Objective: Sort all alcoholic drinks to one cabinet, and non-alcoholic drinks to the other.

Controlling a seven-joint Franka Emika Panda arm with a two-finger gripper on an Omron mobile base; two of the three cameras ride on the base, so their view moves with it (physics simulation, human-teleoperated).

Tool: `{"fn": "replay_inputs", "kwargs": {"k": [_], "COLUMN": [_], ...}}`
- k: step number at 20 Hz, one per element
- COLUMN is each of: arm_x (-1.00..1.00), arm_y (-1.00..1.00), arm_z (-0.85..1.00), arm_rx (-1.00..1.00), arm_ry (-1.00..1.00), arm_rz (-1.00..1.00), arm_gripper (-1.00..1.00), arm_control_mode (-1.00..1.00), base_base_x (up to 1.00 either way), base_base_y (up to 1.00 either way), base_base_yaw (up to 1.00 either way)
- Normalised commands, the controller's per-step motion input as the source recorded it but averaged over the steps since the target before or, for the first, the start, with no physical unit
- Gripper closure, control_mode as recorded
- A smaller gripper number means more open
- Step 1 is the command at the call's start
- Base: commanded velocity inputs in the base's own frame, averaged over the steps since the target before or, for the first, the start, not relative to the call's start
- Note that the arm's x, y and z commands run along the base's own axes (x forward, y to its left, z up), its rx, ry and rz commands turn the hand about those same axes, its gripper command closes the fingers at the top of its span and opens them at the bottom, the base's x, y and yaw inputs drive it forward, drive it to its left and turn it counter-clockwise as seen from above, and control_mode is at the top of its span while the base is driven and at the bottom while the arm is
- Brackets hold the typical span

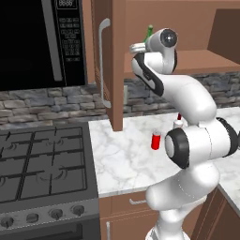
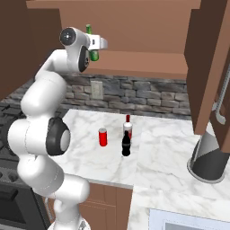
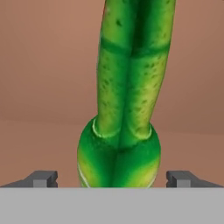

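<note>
In the hand view the gripper (image 3: 112,178) stands wide open, its two dark fingertips (image 3: 42,178) low at the left and right edges, apart from the slim green glass bottle (image 3: 127,105) that rises between them up the middle of the frame. Nothing is clamped. In the right base view the same bottle sits at the upper left of centre, on the plain shelf of the brown wooden wall cabinet (image 2: 148,63), partly behind the hand. Lower, mid-frame on the white marble counter (image 2: 170,143), stand the short red can (image 2: 103,137), the small black cola-style bottle (image 2: 126,144) and, just behind it, the white bottle with red cap (image 2: 128,126).
</note>
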Motion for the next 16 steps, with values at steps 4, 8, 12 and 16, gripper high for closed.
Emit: {"fn": "replay_inputs", "kwargs": {"k": [4,8,12,16], "arm_x": [0.09,0.22,0.01,0.16], "arm_y": [0.0,0.0,0.0,0.0], "arm_z": [0.0,0.0,0.0,0.0], "arm_rx": [0.0,0.0,0.0,0.0], "arm_ry": [0.0,0.0,0.0,0.0], "arm_rz": [0.0,0.0,0.0,0.0], "arm_gripper": [-1.0,-1.0,-1.0,-1.0], "arm_control_mode": [-1.0,-1.0,-1.0,-1.0], "base_base_x": [0.0,0.0,0.0,0.0], "base_base_y": [0.0,0.0,0.0,0.0], "base_base_yaw": [0.0,0.0,0.0,0.0]}}
